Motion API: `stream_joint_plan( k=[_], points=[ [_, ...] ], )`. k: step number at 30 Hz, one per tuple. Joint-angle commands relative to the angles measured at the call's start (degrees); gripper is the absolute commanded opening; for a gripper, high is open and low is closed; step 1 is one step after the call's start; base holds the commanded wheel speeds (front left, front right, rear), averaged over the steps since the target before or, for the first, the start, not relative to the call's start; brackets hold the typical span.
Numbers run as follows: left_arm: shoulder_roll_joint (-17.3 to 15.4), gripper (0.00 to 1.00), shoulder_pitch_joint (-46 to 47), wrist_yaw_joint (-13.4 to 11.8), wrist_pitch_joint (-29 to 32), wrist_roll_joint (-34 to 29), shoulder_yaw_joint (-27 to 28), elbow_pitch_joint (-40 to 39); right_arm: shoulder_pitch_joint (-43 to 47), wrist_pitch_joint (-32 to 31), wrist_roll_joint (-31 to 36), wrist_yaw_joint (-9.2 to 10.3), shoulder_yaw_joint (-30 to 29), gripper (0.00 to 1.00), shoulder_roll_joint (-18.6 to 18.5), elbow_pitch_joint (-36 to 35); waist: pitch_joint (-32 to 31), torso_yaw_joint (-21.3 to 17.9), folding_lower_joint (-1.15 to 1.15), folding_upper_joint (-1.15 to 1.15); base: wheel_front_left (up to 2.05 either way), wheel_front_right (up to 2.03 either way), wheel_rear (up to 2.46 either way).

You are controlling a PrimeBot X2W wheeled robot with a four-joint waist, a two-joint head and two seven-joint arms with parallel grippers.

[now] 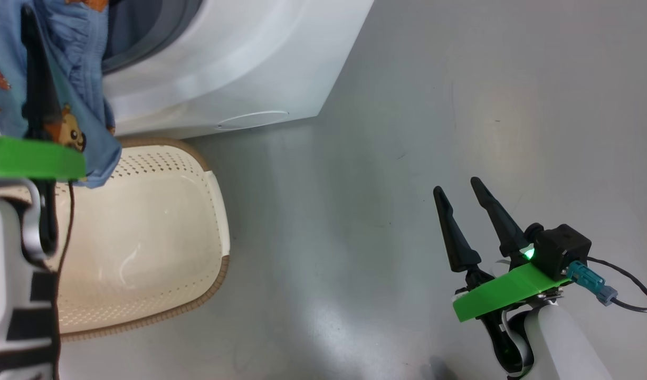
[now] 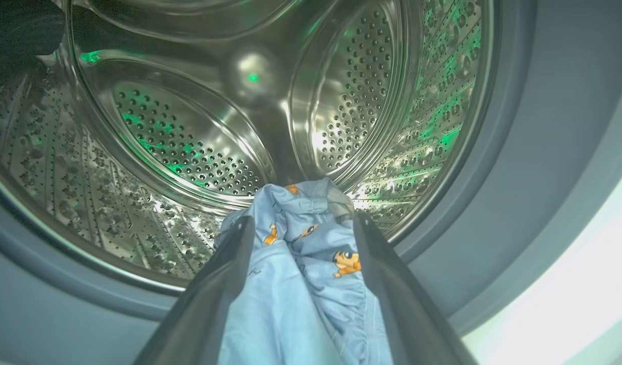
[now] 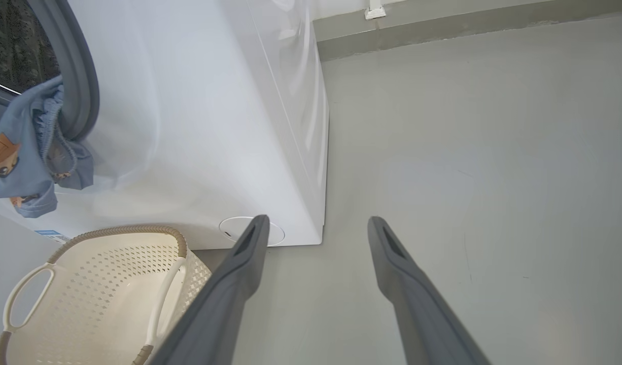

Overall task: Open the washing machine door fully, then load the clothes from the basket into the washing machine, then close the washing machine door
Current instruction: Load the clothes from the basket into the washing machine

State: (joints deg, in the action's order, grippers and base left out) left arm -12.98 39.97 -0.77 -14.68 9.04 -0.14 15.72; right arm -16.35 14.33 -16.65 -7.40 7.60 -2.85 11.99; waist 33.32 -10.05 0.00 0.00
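Looking along your left gripper [image 2: 301, 223], you see both fingers spread wide. The light blue clothes [image 2: 296, 304] with orange prints lie draped between them at the mouth of the washing machine [image 1: 239, 58], with the steel drum [image 2: 189, 137] just beyond. In the head view the garment hangs out of the machine's opening, above the basket [image 1: 218, 211], which sits just beside the machine's front. Your right gripper [image 1: 457, 186] hovers over the grey floor [image 1: 408, 105], fingers apart, well clear of the machine.
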Motion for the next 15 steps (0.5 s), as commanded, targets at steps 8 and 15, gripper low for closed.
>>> stream_joint_plan(
  k=[8,15],
  points=[
    [-1.6,1.0,-8.5,-1.6,0.4,1.9,2.9,-7.0,1.6,0.7,1.3,-0.09,0.9,1.0,0.0,-0.8,-0.5,0.6,0.0,0.0,0.0,0.0,0.0],
    [0.0,1.0,-15.1,-3.2,0.2,3.1,3.9,-10.7,1.5,0.7,1.6,-0.09,0.7,1.0,0.0,-0.8,-0.9,1.2,0.0,0.0,0.0,0.0,0.0]
  ],
)
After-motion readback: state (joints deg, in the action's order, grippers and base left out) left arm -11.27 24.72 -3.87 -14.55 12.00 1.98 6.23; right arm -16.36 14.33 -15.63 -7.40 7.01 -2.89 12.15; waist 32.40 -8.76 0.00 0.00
